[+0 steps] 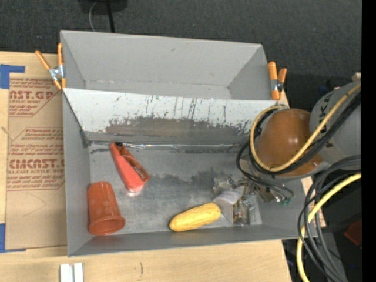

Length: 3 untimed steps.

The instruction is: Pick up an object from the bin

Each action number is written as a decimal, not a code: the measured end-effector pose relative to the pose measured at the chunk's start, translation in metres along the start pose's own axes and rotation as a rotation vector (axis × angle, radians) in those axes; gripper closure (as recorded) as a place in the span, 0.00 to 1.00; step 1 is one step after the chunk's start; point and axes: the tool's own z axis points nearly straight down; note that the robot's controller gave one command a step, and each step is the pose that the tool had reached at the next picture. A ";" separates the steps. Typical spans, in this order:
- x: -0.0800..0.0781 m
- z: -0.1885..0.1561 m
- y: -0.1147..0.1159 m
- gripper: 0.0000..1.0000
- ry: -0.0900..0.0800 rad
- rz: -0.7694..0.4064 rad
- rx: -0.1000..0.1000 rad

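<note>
Bin (164, 69) holds one orange cup (104, 209), one red stapler-like tool (128, 168) and one yellow corn-shaped piece (195, 217). Gripper (238, 207) sits low, just beside the yellow piece's right end. Whether it is open or closed cannot be told.

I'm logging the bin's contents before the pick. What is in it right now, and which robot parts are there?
bin: 1, grey metal, middle of the view
cup: 1, orange, on its side, near-left corner of the floor
stapler-like tool: 1, red-orange, left part, beyond the cup
corn-cob-shaped thing: 1, yellow, lying along the near wall, centre
arm: 1, orange-brown cover with cables, right
gripper: 1, grey, at the yellow thing's right end
</note>
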 end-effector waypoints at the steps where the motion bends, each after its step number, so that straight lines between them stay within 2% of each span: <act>1: 0.002 -0.040 -0.002 1.00 0.005 0.009 -0.006; 2: -0.001 -0.089 -0.014 1.00 0.000 0.020 -0.001; 3: 0.002 -0.145 -0.019 1.00 0.004 0.005 -0.005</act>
